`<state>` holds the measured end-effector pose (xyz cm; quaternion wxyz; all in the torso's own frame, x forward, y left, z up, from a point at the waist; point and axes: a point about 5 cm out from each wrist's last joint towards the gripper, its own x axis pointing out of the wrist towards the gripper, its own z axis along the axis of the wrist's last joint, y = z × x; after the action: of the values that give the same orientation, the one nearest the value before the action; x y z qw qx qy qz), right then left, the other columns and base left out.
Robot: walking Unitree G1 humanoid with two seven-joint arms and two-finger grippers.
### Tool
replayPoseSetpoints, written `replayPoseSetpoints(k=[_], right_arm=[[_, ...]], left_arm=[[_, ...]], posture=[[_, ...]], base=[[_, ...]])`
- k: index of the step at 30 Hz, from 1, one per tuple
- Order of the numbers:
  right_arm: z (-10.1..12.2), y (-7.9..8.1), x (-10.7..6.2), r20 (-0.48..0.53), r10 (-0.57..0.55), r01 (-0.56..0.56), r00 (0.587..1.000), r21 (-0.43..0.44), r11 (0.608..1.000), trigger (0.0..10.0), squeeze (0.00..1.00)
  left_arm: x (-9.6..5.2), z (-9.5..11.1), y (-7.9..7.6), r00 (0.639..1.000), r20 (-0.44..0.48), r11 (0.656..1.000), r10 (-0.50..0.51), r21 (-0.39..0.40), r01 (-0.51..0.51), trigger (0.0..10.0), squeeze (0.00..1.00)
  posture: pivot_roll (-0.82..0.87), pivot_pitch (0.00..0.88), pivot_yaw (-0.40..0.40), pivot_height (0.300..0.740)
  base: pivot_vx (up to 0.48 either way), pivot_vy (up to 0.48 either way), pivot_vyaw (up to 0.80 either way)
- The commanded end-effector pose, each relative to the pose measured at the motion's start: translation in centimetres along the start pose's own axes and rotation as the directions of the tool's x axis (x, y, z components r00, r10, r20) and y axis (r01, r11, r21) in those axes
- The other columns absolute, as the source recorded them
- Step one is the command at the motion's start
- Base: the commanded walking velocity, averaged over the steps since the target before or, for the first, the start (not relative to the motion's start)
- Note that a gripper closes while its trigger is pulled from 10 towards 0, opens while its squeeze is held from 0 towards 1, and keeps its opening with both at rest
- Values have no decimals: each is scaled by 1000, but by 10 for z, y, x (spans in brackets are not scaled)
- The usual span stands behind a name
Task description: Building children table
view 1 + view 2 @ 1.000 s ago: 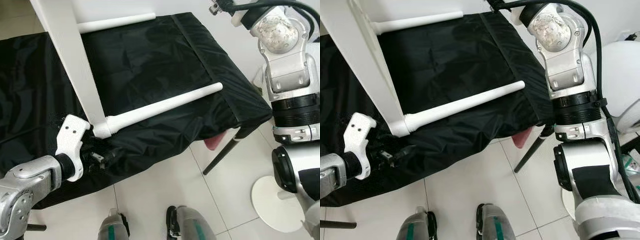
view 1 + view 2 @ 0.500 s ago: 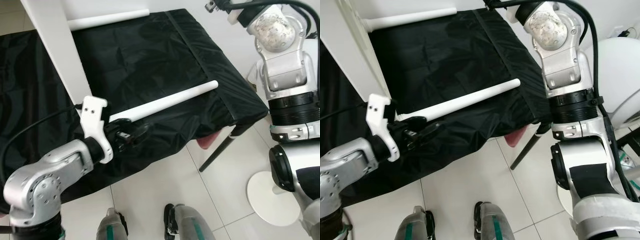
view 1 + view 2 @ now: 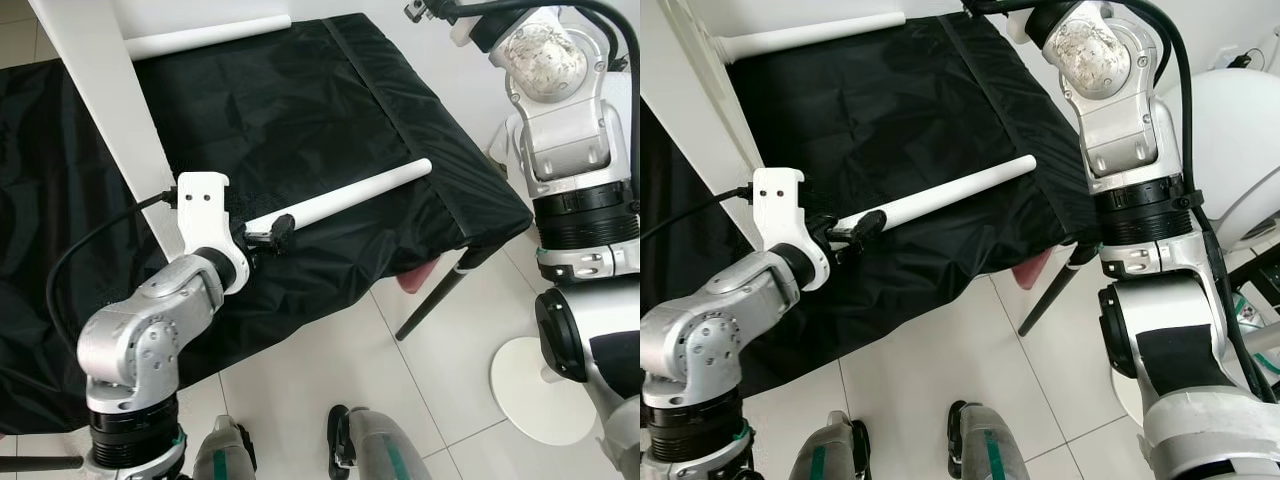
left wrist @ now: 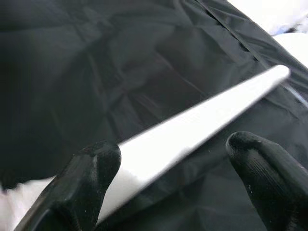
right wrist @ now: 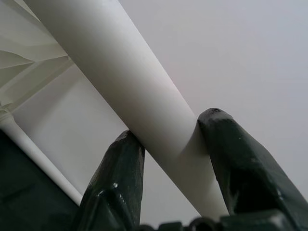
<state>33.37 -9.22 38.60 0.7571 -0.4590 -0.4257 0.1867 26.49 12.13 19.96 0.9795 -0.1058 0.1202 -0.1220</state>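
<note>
Tabletop [image 3: 95,90], white, tipped up on edge at about ten o'clock over a black cloth-covered work surface [image 3: 330,110], with at least three tapered white legs already seated: one near leg [image 3: 345,195] running out toward two o'clock, one far leg [image 3: 215,33] lying along the back at twelve, one upper leg [image 5: 125,91] clamped between the black fingers of the right gripper [image 5: 168,159], apparently steadying the piece. Left gripper [image 4: 168,163] set at the root of the near leg, fingers spread to either side of it, one pad [image 4: 91,168] touching or nearly so, the other pad [image 4: 260,163] standing clear, so released rather than grasping. Judged well along: legs seem in place, probably tightening of the near leg and turning the table upright left; fourth leg impossible to confirm. Around: pale tiled floor [image 3: 330,380], white wall behind, dark slanted support leg [image 3: 440,295] at four o'clock, round white base [image 3: 535,385] at five, something red [image 3: 420,280] tucked under the cloth edge.
</note>
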Motion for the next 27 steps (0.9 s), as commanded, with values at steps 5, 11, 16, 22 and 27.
replayPoseSetpoints(k=[5, 11, 16, 22, 27], right_arm=[[-15, 20, 0, -72, 82, -77, 994, 65, 995, 10000, 0], [-12, 15, 5, -60, 59, -57, 996, 21, 998, 10000, 0], [-10, 17, 8, -46, 44, -44, 998, 9, 999, 10000, 1000], [-5, 16, 13, -29, -15, 11, 999, -137, 990, 10000, 992], [0, 16, 20, -7, -83, 79, 997, -244, 966, 10000, 0]], left_arm=[[2, -3, 2, 997, -3, 994, 76, 74, -76, 10000, 0], [5, -9, -3, 992, -3, 986, 130, 109, -129, 10000, 0], [7, -9, -7, 993, 2, 987, 120, 106, -120, 10000, 0], [6, -8, -9, 993, 6, 989, 115, 96, -115, 10000, 0], [6, -8, -9, 993, 10, 988, 117, 98, -117, 10000, 0]], posture=[[-8, 156, 18, 740], [-15, 160, 16, 740], [-14, 163, 17, 740], [-15, 166, 16, 740], [-13, 167, 15, 740]], base=[[0, 0, 0], [0, 0, 0], [0, 0, 0], [0, 0, 0], [0, 0, 0]])
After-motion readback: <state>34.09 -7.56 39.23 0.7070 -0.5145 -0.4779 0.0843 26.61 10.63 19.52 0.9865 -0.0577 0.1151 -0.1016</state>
